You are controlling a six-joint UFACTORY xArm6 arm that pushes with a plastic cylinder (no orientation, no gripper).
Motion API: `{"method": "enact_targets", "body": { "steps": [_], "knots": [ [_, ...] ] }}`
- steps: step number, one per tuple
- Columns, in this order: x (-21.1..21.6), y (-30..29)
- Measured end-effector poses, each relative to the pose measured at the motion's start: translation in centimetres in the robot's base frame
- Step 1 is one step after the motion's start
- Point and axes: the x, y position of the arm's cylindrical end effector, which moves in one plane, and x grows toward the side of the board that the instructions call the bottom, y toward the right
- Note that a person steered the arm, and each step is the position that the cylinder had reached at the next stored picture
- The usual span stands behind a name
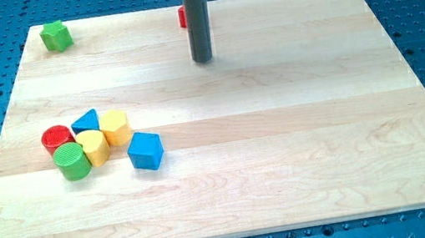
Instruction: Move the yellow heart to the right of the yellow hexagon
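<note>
The yellow heart [93,147] lies in a cluster at the view's left, touching the yellow hexagon [116,127] on the hexagon's lower left. My tip [203,60] is near the view's top centre, far up and to the right of both yellow blocks, touching no block. The rod stands upright above it.
In the cluster are a red cylinder [56,139], a green cylinder [72,161], a blue triangle [86,121] and a blue cube [146,151]. A green block [57,36] sits at the top left corner. A red block [181,17] is partly hidden behind the rod.
</note>
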Motion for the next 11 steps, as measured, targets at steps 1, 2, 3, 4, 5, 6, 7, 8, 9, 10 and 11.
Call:
{"method": "enact_targets", "body": {
  "steps": [1, 2, 3, 4, 5, 6, 7, 8, 9, 10, 11],
  "knots": [
    [1.0, -1.3],
    [1.0, -4.9],
    [1.4, -13.1],
    [5.2, -19.4],
    [10.4, -20.5],
    [13.9, -23.1],
    [16.1, -20.3],
    [16.1, -14.1],
    [14.8, -8.0],
    [12.1, -2.9],
    [11.8, 4.0]
  ]
}}
